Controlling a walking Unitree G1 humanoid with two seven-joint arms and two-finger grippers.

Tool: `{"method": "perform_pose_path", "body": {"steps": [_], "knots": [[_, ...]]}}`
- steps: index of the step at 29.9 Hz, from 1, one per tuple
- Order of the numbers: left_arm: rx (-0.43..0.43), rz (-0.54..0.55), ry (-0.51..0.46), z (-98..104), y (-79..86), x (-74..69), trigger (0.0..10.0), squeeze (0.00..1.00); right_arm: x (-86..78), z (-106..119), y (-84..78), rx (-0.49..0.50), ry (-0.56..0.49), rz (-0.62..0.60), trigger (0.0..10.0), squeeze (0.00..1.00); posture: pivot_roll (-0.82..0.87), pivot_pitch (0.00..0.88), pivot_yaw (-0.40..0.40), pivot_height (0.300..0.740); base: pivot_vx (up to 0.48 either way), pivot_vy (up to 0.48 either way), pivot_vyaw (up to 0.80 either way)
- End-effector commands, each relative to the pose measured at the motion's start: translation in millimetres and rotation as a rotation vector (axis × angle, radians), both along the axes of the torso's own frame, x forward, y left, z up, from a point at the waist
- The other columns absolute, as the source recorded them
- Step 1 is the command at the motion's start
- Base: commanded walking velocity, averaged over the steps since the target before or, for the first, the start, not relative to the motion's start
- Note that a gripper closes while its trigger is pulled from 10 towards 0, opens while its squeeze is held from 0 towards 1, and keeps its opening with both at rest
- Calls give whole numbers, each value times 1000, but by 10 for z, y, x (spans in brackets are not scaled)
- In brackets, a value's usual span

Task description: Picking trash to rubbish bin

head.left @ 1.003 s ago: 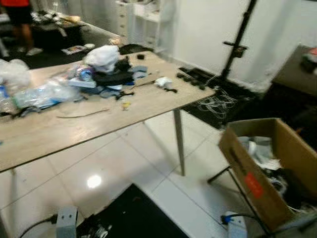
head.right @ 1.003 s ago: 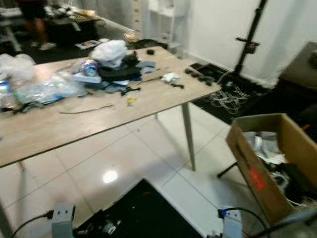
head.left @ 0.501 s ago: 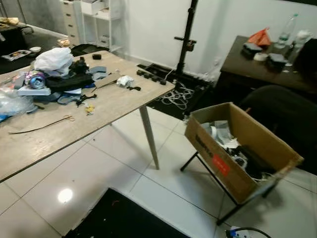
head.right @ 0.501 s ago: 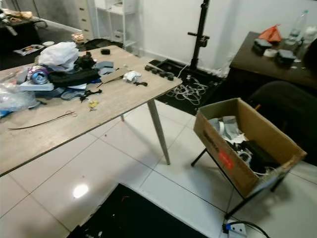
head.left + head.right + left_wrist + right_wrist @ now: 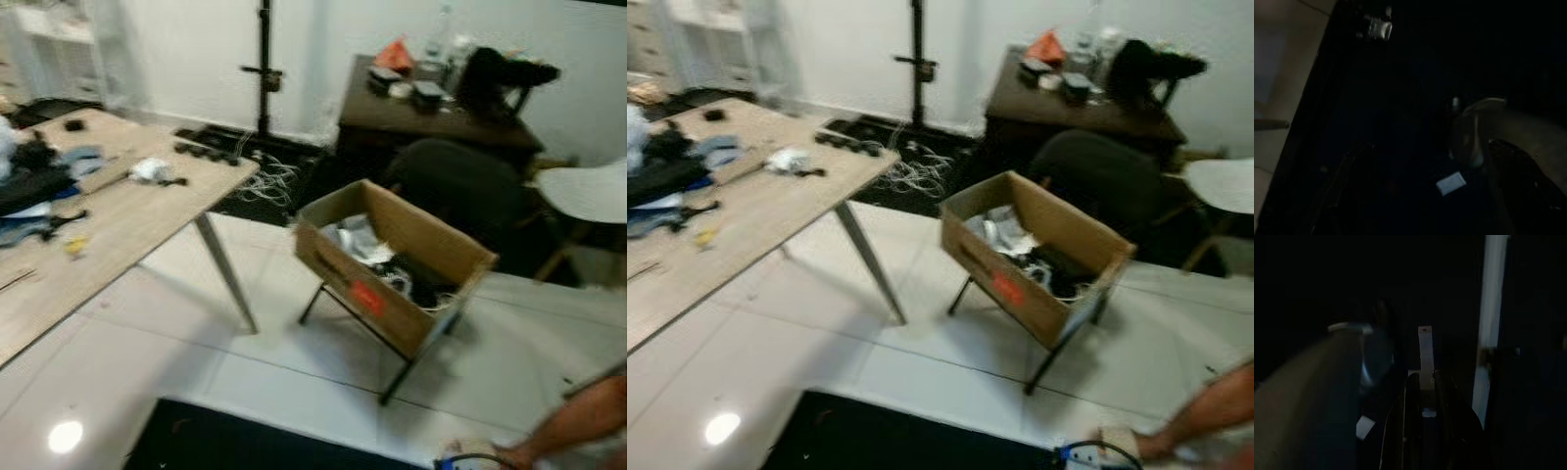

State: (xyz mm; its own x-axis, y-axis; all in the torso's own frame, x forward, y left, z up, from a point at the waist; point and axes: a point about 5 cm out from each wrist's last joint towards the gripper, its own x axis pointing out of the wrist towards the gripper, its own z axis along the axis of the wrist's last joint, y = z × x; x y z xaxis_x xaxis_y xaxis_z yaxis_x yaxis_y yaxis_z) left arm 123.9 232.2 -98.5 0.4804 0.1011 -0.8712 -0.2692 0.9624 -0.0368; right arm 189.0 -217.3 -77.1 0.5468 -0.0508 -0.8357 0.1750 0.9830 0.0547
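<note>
The left gripper hangs in the shade; in the left wrist view its two dark fingers are faint shapes that seem set apart, but I cannot tell how far they are open, and a small pale piece shows between them. The right gripper is also in the dark; in the right wrist view its fingers look close together, with a small pale piece at their tips, and I cannot tell if they are closed or if they hold something.

In the head views, a cardboard box with a red label stands tilted on a black folding stand. It serves as the rubbish bin and has papers and dark things inside. It stands on the white tile floor, near the corner of the wooden worktop but apart from it, with open floor between the worktop leg and the stand.

The trash lies on the worktop: dark cloth, a crumpled white paper near the far edge, small bits.

Behind the box there is a dark chair and a dark desk. A black mat lies at the near edge of the floor. A person's leg is at the right, with its foot beside a cable on the floor.
</note>
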Motion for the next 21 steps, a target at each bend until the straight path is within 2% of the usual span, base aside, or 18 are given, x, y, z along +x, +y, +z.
{"method": "perform_pose_path", "body": {"steps": [1, 4, 12, 21], "knots": [[-7, -7, 41, -36, 2, -113, 10000, 0, 7, 2, 6, -3, -4, -1, 10000, 0, -56, 197, 16, 740, 0, 0, 0], [-1, -26, 60, -40, 31, -152, 10000, 0, 11, 5, 1, -7, -3, 1, 10000, 0, -57, 196, 16, 740, 0, 0, 0], [-10, -30, 71, -44, 58, -195, 10000, 0, -8, -5, -10, -28, 13, 2, 10000, 0, -62, 195, 20, 740, 316, 0, 0], [-8, -46, 81, -44, 78, -215, 10000, 0, -9, -5, -12, -34, 13, 0, 10000, 0, -61, 192, 20, 740, 304, 0, -800]]}}
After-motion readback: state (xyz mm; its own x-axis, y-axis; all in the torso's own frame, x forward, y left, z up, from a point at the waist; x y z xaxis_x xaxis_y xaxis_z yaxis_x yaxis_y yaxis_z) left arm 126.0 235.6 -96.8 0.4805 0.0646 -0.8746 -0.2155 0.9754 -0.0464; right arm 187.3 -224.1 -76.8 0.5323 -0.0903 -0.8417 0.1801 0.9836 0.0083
